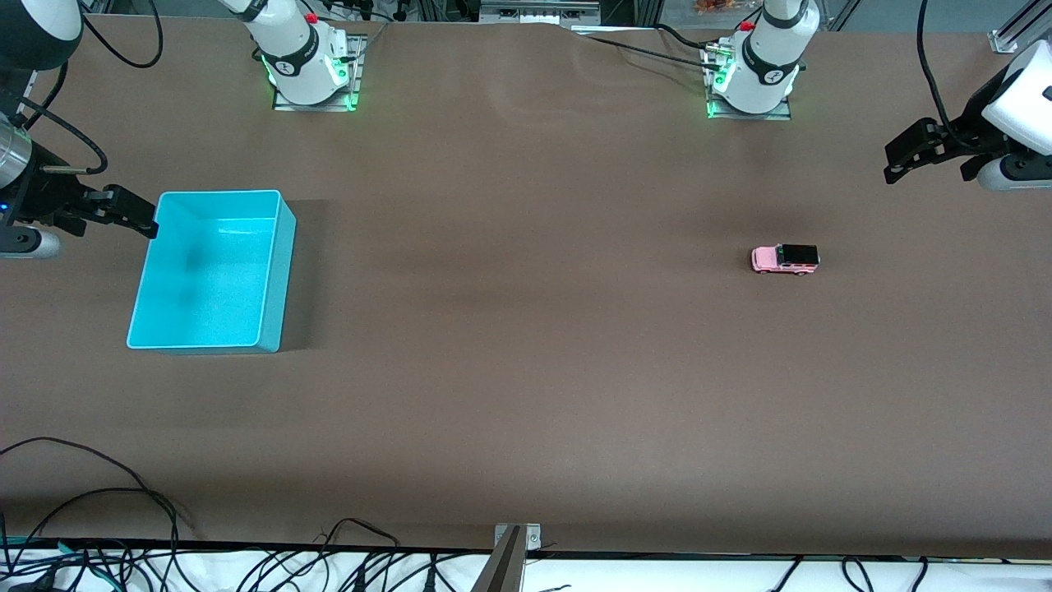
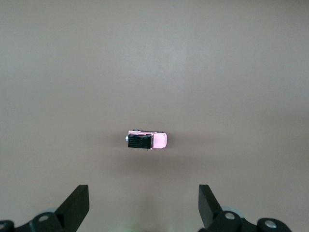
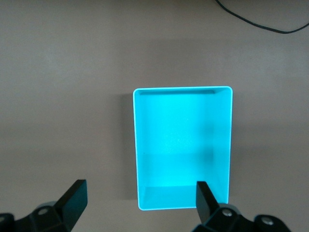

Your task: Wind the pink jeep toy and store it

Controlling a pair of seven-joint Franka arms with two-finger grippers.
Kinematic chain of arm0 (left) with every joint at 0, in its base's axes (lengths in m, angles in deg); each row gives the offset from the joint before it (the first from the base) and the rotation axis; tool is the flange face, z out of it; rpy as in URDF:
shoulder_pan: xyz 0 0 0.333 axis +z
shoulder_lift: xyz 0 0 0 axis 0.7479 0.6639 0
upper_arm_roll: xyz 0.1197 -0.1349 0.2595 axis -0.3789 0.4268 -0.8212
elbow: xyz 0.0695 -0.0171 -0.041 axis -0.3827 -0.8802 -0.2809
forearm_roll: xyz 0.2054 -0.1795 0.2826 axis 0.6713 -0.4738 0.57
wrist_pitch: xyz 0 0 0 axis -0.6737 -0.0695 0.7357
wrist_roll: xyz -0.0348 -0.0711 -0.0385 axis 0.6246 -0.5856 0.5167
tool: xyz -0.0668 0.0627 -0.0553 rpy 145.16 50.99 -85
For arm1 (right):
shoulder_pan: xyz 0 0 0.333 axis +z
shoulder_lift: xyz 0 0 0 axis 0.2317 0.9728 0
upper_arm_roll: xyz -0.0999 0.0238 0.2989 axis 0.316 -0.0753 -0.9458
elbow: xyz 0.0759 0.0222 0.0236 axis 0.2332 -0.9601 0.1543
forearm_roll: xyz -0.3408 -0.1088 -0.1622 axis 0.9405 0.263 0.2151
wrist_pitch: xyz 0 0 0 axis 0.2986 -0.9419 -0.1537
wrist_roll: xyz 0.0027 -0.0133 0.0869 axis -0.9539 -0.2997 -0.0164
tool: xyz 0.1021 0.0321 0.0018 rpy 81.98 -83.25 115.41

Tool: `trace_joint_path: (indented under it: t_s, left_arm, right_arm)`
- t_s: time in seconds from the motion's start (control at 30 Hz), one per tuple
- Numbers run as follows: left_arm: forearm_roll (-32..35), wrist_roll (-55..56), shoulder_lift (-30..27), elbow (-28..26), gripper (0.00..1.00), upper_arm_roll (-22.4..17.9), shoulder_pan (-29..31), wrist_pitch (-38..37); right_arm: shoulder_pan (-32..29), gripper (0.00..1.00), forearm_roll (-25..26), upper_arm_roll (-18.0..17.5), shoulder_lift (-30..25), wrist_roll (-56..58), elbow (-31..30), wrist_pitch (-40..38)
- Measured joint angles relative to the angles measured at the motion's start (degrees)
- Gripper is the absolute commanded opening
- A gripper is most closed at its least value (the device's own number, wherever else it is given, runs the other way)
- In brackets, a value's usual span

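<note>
Right end effector (image 1: pixel 136 215): one, released, hovering at the rim of the one empty turquoise plastic bin (image 1: pixel 275 271).

Small pink jeep toy with black roof (image 1: pixel 786 258): one, on the brown worktop (image 1: pixel 526 370), long axis along the worktop's length.

Left end effector (image 1: pixel 908 160): one, released, the nearer arm; jeep sits toward the middle from it.

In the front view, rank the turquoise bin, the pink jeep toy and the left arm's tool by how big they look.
1. Turquoise bin, by far the largest.
2. Left tool, raised off the table, so its nearness to the camera may inflate it.
3. Pink jeep toy, smallest.
</note>
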Motion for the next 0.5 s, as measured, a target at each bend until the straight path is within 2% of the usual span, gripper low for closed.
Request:
trace_joint_path:
  t_s: [0.5]
  left_arm:
    - [0.0,0.0,0.0,0.0,1.0,-0.04,0.0,0.0]
  right_arm:
    - [0.12,1.0,0.0,-0.16,0.0,0.0,0.32,0.05]
